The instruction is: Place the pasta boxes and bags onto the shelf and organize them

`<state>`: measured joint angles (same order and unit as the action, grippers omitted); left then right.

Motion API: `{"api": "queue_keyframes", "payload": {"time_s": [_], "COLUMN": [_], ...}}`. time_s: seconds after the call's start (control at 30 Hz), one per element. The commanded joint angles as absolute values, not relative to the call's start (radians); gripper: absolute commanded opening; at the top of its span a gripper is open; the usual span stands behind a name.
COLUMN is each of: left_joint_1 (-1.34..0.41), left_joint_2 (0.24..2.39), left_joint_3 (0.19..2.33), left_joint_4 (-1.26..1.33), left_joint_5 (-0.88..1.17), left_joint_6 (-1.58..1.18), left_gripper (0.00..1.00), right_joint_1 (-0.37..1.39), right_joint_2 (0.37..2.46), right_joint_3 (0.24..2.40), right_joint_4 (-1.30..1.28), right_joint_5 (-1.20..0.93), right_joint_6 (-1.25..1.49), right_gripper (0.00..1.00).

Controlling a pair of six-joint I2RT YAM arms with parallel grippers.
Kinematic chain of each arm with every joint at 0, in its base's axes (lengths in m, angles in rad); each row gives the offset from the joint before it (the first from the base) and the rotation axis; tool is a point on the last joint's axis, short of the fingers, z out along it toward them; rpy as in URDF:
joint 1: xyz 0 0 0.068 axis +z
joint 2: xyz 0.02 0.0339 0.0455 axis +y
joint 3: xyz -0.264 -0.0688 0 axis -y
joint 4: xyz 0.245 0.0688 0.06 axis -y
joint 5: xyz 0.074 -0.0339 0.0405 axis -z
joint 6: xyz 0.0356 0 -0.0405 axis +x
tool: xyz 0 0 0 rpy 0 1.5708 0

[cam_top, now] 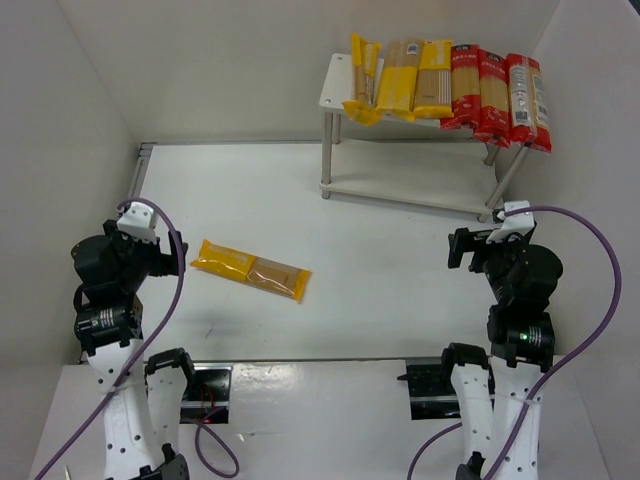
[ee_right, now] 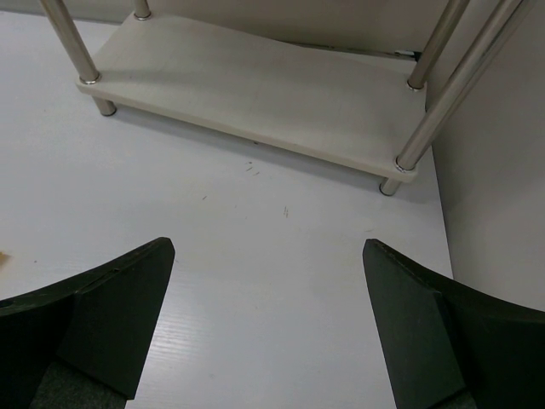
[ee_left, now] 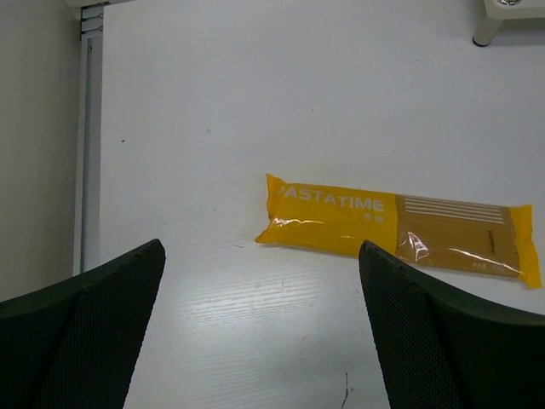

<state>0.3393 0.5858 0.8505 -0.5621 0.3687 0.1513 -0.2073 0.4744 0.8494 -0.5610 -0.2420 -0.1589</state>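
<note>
One yellow spaghetti packet (cam_top: 250, 270) with a clear window lies flat on the table, left of centre. It also shows in the left wrist view (ee_left: 400, 228), just ahead and to the right of my left gripper (ee_left: 261, 251), which is open and empty. The white two-tier shelf (cam_top: 410, 186) stands at the back right. Its top board holds three yellow packets (cam_top: 398, 78) and three red packets (cam_top: 492, 90) side by side. My right gripper (ee_right: 268, 247) is open and empty over the table in front of the lower board (ee_right: 255, 94), which is bare.
White walls enclose the table on the left, back and right. The right wall runs close beside the shelf's silver legs (ee_right: 430, 119). A metal strip (ee_left: 85, 145) runs along the table's left edge.
</note>
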Motion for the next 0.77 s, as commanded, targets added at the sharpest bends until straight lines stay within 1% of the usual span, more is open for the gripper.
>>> {"api": "queue_keyframes", "payload": {"time_s": [0.0, 0.73], "left_joint_1": [0.345, 0.345], "left_joint_2": [0.589, 0.578], "left_joint_3": [0.850, 0.850], "left_joint_4": [-0.555, -0.555], "left_joint_5": [0.394, 0.403], "left_joint_6": [0.143, 0.152], "left_gripper": [1.00, 1.00], "right_joint_1": [-0.216, -0.216], "right_joint_2": [0.465, 0.456], "right_joint_3": [0.853, 0.853], "right_joint_4": [-0.546, -0.546], "right_joint_5": [-0.265, -0.265], "right_joint_6": [-0.176, -0.176], "right_gripper": [1.00, 1.00]}}
